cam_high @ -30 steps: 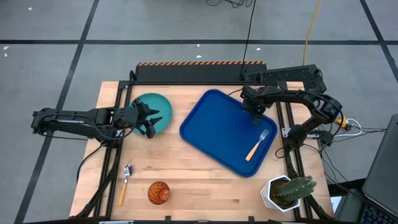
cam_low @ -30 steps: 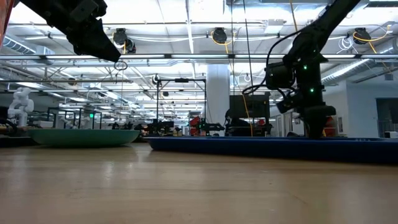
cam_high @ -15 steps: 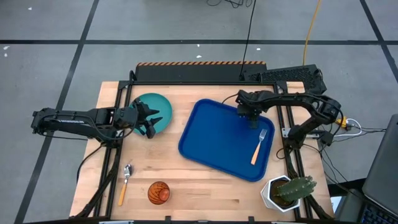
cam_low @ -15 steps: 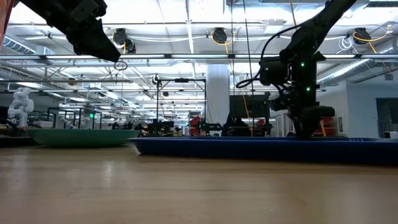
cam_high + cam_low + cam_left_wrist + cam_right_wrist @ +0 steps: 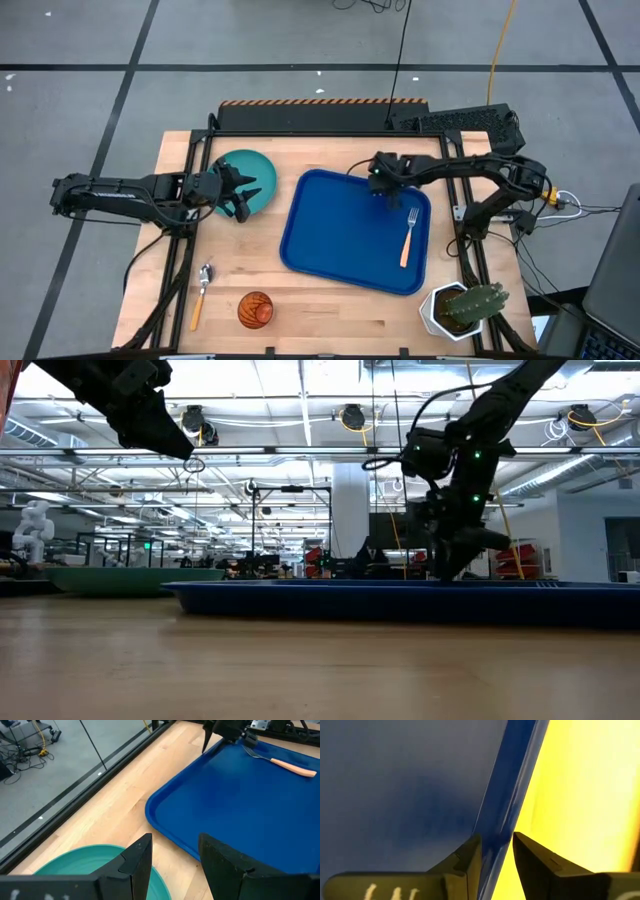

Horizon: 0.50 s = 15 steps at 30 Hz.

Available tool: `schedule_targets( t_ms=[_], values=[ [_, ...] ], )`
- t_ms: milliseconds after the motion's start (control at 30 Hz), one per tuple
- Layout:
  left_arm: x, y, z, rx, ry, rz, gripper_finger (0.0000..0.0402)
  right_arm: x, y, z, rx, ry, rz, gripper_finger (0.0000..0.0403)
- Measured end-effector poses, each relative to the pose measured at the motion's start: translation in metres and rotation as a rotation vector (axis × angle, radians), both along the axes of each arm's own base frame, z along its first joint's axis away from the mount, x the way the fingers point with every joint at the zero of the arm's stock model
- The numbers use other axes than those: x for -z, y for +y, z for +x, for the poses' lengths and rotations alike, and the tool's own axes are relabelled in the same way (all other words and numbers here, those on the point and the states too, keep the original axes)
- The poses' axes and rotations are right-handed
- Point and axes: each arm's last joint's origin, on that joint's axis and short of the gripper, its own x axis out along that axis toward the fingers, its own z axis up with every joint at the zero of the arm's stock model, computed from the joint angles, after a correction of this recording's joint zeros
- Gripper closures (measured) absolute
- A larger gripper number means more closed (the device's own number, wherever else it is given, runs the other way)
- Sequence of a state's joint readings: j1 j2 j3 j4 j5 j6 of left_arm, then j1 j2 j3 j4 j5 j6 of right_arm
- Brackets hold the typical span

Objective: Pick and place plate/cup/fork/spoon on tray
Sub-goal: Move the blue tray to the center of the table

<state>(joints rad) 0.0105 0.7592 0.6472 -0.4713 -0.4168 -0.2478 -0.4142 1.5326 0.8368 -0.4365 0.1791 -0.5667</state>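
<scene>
The blue tray (image 5: 350, 235) lies flat in the middle of the table with the orange-handled fork (image 5: 408, 237) in its right part. My right gripper (image 5: 380, 185) is shut on the tray's far rim. The teal plate (image 5: 245, 178) lies flat at the far left. My left gripper (image 5: 243, 195) hovers open above the plate's right edge, touching nothing. In the left wrist view the plate (image 5: 75, 865) and the tray (image 5: 240, 795) both show beyond its fingers. The spoon (image 5: 201, 293) and the amber cup (image 5: 255, 309) rest near the front left edge. My right gripper pinches the tray's far rim (image 5: 505, 820), right of its middle, with one finger inside the tray and one outside. The fingers come from above, pointing down. The tray stays flat on the table (image 5: 400, 600).
A white pot with a cactus (image 5: 462, 308) stands at the near right corner, close to the tray's near right corner. Bare wood lies between the plate and the tray, and along the front between the cup and the pot.
My right gripper has moved toward the table's left edge, holding the tray's far rim. The tray has slid left along the table and turned squarer to the table's edges. The fork has ridden along inside it. My left arm has kept still.
</scene>
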Motion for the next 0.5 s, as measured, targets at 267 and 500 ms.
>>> schedule_targets(
  t_ms=[267, 500],
  values=[
    [0.0, 0.0, 0.0, 0.0, 0.0, 0.0, 0.0238, -0.005, -0.004, 0.008, 0.026, -0.063, -0.074, 0.0301],
    [0.0, 0.0, 0.0, -0.003, -0.003, -0.003, 0.0238, -0.047, -0.002, -0.002, 0.41, -0.03, -0.009, 0.03]
  ],
)
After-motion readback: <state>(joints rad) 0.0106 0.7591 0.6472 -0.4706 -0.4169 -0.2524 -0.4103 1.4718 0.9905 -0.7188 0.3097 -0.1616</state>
